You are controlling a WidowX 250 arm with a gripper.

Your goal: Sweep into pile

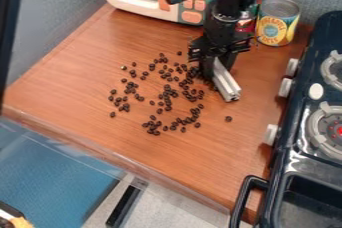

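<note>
Across the wooden counter (pixel 73 74), left of the dark toy stove (pixel 288 164) along the right edge, the gripper (pixel 218 69) at upper centre pinches a pale metal bar (pixel 227 84), and dark beans (pixel 167 87) lie scattered mid-frame, some just beside it.

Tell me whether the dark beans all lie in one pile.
No, the beans lie scattered over the counter, with one apart toward the stove.
</note>
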